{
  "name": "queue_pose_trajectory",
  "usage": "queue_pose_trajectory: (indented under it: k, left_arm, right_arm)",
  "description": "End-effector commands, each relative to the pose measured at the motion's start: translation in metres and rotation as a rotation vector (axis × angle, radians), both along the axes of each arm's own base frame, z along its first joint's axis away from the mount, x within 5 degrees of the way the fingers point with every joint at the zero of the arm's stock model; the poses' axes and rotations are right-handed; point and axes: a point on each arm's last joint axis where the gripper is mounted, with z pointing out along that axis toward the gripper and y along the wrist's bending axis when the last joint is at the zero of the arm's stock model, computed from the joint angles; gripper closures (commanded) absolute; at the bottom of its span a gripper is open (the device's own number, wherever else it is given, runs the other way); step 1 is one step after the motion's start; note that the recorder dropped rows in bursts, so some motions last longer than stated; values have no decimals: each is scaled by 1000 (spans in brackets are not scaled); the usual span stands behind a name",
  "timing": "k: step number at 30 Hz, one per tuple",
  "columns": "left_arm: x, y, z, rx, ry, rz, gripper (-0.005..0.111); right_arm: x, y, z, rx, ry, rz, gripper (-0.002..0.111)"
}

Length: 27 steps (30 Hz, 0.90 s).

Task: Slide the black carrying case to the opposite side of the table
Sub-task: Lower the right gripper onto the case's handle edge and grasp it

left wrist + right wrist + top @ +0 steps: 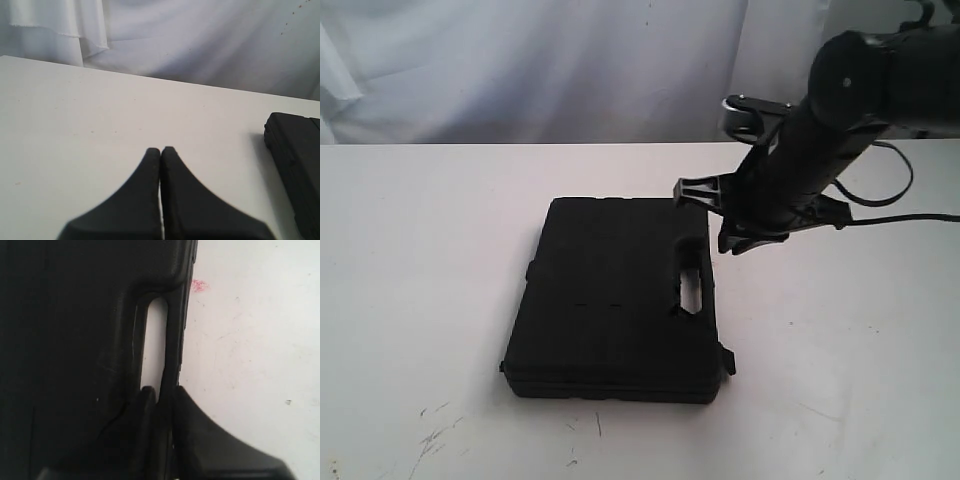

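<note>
One gripper clamped on the case

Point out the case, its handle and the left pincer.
case point(610, 300): exterior view, middle of its lid.
handle point(175, 335): right wrist view, the bar beside the slot.
left pincer point(160, 150): left wrist view, midway between its closed fingertips.

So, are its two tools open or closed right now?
Left tool: closed, holding nothing.
Right tool: closed on the case, at its handle.
</note>
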Motion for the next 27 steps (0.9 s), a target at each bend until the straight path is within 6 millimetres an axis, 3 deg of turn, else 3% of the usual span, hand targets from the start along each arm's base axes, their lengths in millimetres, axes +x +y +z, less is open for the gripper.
queue_pose_trajectory:
  k: [1, 6, 12, 17, 21, 27]
  left_arm:
    - [0, 0, -1, -1, -5, 3, 107]
    - [0, 0, -1, -1, -5, 3, 107]
    - [0, 0, -1, -1, -5, 3, 107]
    - [0, 0, -1, -1, -5, 3, 107]
    - [0, 0, -1, -1, -5, 3, 107]
    - [0, 0, -1, -1, -5, 3, 107]
  right_arm:
    - [13, 13, -15, -20, 21, -10, 81]
    - [26, 21, -27, -28, 31, -7, 60]
    - [38, 28, -45, -48, 56, -4, 59]
    - [40, 25, -73, -133, 120, -16, 64]
    - [35, 32, -81, -133, 142, -5, 66]
    - [33, 33, -84, -153, 154, 14, 87]
